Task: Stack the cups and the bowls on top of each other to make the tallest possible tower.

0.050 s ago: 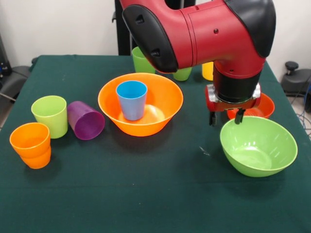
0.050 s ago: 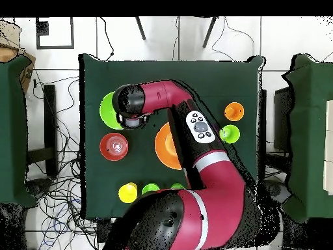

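A large orange bowl (image 1: 160,109) sits mid-table with a blue cup (image 1: 131,99) upright inside it. At the right lies the large lime-green bowl (image 1: 258,145), and just behind it the small red-orange bowl (image 1: 265,105), partly hidden. My gripper (image 1: 226,118) hangs open where these two bowls meet, nothing between its fingers; I cannot tell whether it touches either rim. At the left stand a lime cup (image 1: 50,115), a purple cup (image 1: 86,120) on its side and an orange cup (image 1: 31,144). In the overhead view the arm hides the gripper, beside the green bowl (image 2: 106,109) and red-orange bowl (image 2: 114,146).
Behind the arm stand a darker green cup (image 1: 141,61), a lime cup (image 1: 183,74) and a yellow cup (image 1: 207,71), near the far table edge. The overhead view shows the yellow cup (image 2: 127,193) and a green cup (image 2: 150,189) close to the robot's base.
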`<act>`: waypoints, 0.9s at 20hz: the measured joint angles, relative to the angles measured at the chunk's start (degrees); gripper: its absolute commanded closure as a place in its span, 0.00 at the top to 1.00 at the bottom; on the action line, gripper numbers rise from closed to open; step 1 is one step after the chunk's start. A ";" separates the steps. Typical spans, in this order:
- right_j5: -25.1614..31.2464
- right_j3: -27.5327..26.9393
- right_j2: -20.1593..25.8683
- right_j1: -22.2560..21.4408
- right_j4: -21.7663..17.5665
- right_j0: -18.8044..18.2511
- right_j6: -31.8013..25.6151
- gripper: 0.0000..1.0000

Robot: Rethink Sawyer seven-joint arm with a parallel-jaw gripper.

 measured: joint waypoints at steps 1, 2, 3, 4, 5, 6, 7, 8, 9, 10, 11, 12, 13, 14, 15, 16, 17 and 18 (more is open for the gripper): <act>0.00 0.01 0.00 -0.01 -0.03 0.01 0.00 1.00; 0.00 0.04 -0.03 -0.06 -0.09 0.03 0.00 1.00; 0.01 0.08 -0.10 -0.16 -0.23 0.07 0.00 1.00; 0.01 0.12 -0.16 -0.26 -0.37 0.12 0.00 1.00; 0.00 0.16 -0.26 -0.42 -0.58 0.17 0.00 1.00; 0.00 0.16 -0.35 -0.56 -0.68 0.20 0.00 1.00; 0.00 0.16 -0.43 -0.70 -0.79 0.22 0.00 1.00; 0.00 0.16 -0.52 -0.83 -0.90 0.25 0.00 1.00; 0.00 0.15 -0.67 -0.97 -0.90 0.25 0.00 1.00; 0.00 0.13 -0.82 -1.11 -0.90 0.26 0.00 1.00; 0.00 0.09 -0.92 -1.13 -0.90 0.25 0.00 1.00; 0.00 0.03 -1.04 -1.13 -0.91 0.25 0.00 1.00; 0.00 -0.04 -1.16 -1.09 -0.91 0.25 0.00 1.00; 0.01 -0.12 -1.25 -1.04 -0.91 0.26 0.00 1.00; 0.00 -0.21 -1.36 -0.99 -0.91 0.28 0.00 1.00; 0.00 -0.27 -1.44 -0.94 -0.91 0.30 0.00 1.00; 0.00 -0.40 -1.57 -0.88 -0.91 0.35 0.00 1.00; 0.00 -0.52 -1.66 -0.83 -0.91 0.40 0.00 1.00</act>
